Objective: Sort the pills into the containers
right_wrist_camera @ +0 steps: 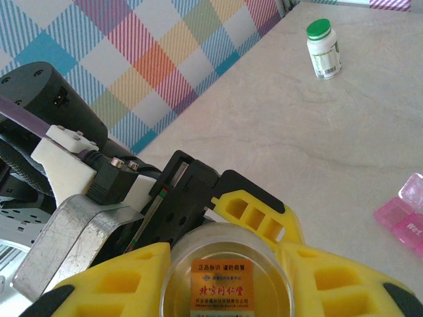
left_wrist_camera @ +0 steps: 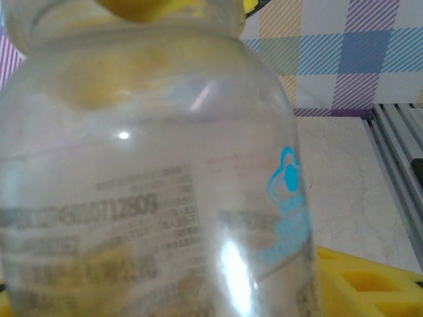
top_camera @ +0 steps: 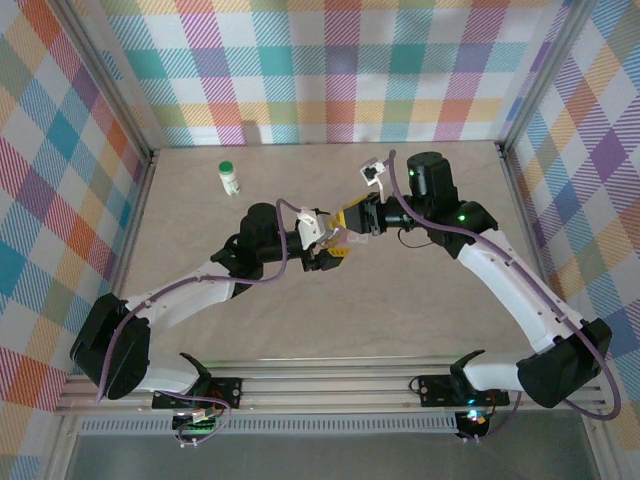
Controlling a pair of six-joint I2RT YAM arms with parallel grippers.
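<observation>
Close against my left wrist camera sits the small see-through bottle (left_wrist_camera: pixel 165 198), blurred, with grey print and a blue logo on its side. One of my left hand's yellow fingers (left_wrist_camera: pixel 370 281) shows just below and to the right of it.

My right hand (right_wrist_camera: pixel 228 267) pinches this bottle. Its two yellow fingers press the round glass from either side, and the bottle's lid end, with an orange label, faces that wrist's camera.

My left hand (top_camera: pixel 333 246) meets the bottle from the opposite side, its black and yellow fingers just beyond the glass. I cannot tell whether they are spread or pressing on it.

From above, both hands come together over the middle of the pale worktop (top_camera: pixel 400 310), with the bottle between them.

Well ahead of my right hand, a white bottle with a green cap (right_wrist_camera: pixel 323 48) stands upright on the worktop. A pink pill box (right_wrist_camera: pixel 404 211) lies to the right of my right hand, nearer than the white bottle and partly cut off.
</observation>
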